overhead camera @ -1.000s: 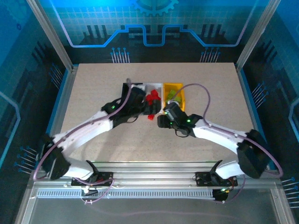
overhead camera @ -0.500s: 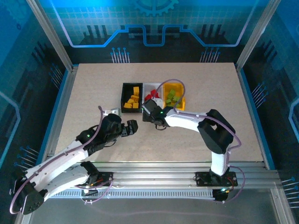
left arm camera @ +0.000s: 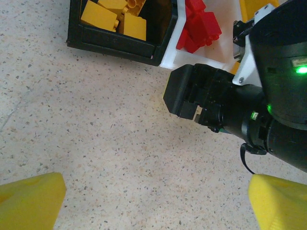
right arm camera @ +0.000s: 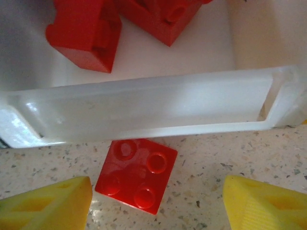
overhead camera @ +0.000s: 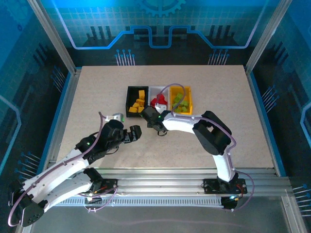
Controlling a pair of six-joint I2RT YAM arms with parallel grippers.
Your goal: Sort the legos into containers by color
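On the speckled table (overhead camera: pixel 97 97), inside the blue-lit enclosure (overhead camera: pixel 160 29), nearing the end of the sort: showing orange-yellow legos (overhead camera: pixel 138 103) in the black bin (overhead camera: pixel 129 93) at left, red ones in the white bin (right arm camera: pixel 144 110), green ones in the yellow bin (overhead camera: pixel 190 104) at right. Straddling the one red lego (right arm camera: pixel 136 175), lying studs-up just beside the white bin's near wall, with the right hand (right arm camera: pixel 156 203) partly open and gripping nothing. Holding the left hand (left arm camera: pixel 153 201) spread wide and empty, near and left of the bins. Likely calling for descending squarely, closing on opposite flat sides, and lifting above the wall before crossing, avoiding nudging the bin.
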